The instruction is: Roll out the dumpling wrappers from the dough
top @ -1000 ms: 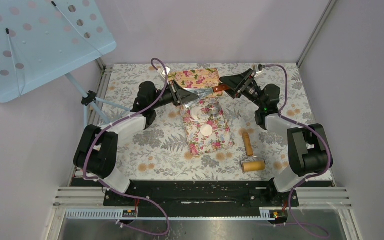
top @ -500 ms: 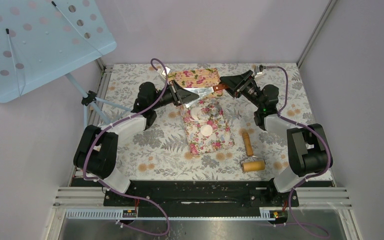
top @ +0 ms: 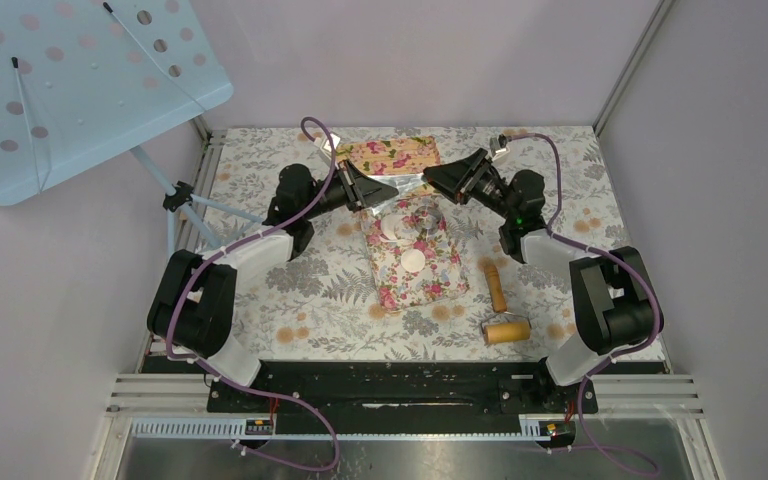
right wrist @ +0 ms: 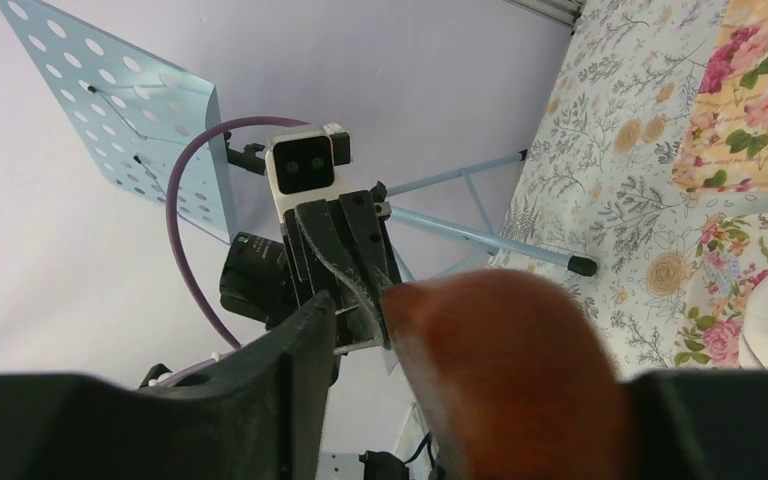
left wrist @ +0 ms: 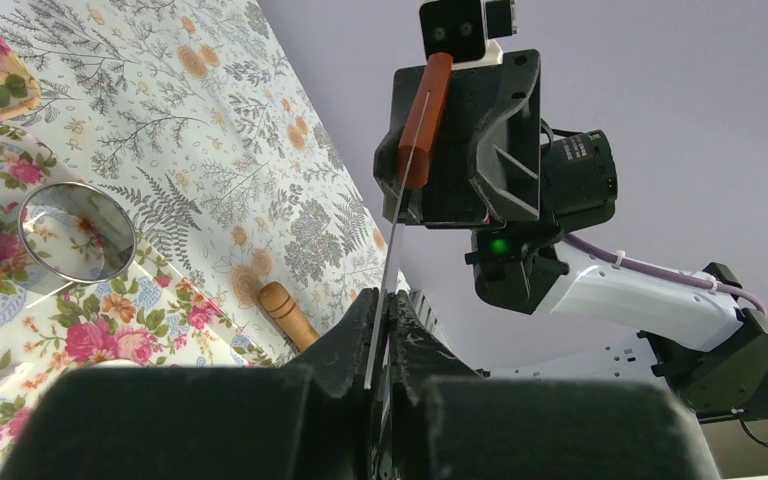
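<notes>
Steel scraper (left wrist: 392,240) is hanging pinched in left gripper (left wrist: 379,305); right gripper (top: 440,178) straddling handle (left wrist: 426,120), grip undeterminable; dumpling wrappers (top: 417,260) lying beneath.

Two black jointed arms (top: 195,300) with white link shells (top: 250,250), purple cables (right wrist: 173,235) looping along them, green light (left wrist: 500,245) on the right wrist, white camera boxes (right wrist: 307,172), black wedge fingers (top: 365,187).

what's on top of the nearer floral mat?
Two dumpling wrappers and a metal ring lie on the floral mat. Its far edge is partly covered by the left pincer and the scraper blade it holds, hiding anything there.
</notes>
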